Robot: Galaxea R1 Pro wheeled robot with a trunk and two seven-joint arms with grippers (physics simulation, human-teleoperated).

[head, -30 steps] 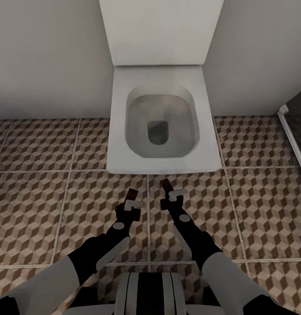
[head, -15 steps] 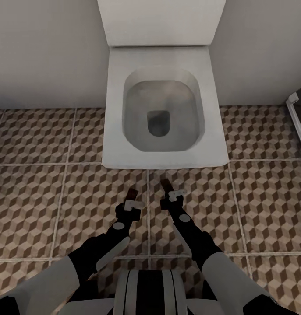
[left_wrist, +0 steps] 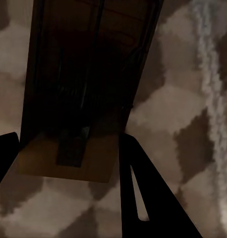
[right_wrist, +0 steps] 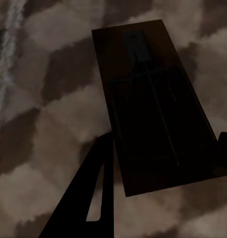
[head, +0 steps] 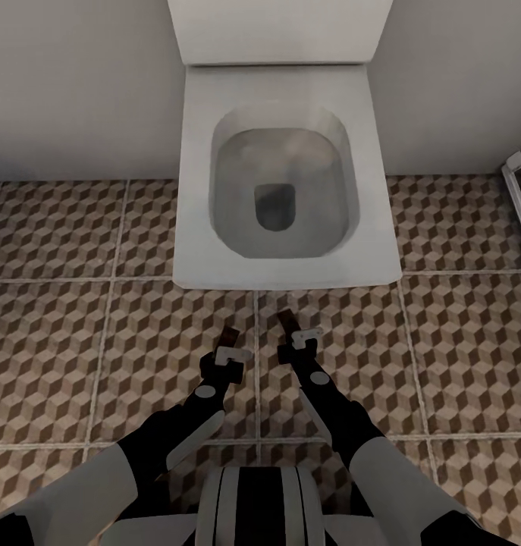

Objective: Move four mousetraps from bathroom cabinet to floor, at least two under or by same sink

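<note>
Looking down from the head view, the robot stands in front of a white toilet [head: 283, 189] on the bathroom floor [head: 78, 334] with its brown cube tiles. Both arms reach forward and low. The left gripper [head: 230, 341] pinches one small brown mousetrap [head: 230, 334], and the right gripper [head: 289, 327] pinches another mousetrap [head: 284, 318]. From up here each trap is just a tiny brown strip, so you cannot see its wires. No sink shows, and at least two traps must end up under or next to one sink, so I think the robot should roll on to a sink first and keep both traps held tight and flat. Then it should go low and let go softly, so the traps land flat on the tiles. The left wrist view comes much closer: the board [left_wrist: 74, 99] sits between the two dark fingers [left_wrist: 148, 198], and you can see its dark wire parts and spring. The right wrist view does the same for the other board [right_wrist: 153, 109], with its metal plate and wires, gripped by the fingers [right_wrist: 88, 198] at one end above the tiles.
</note>
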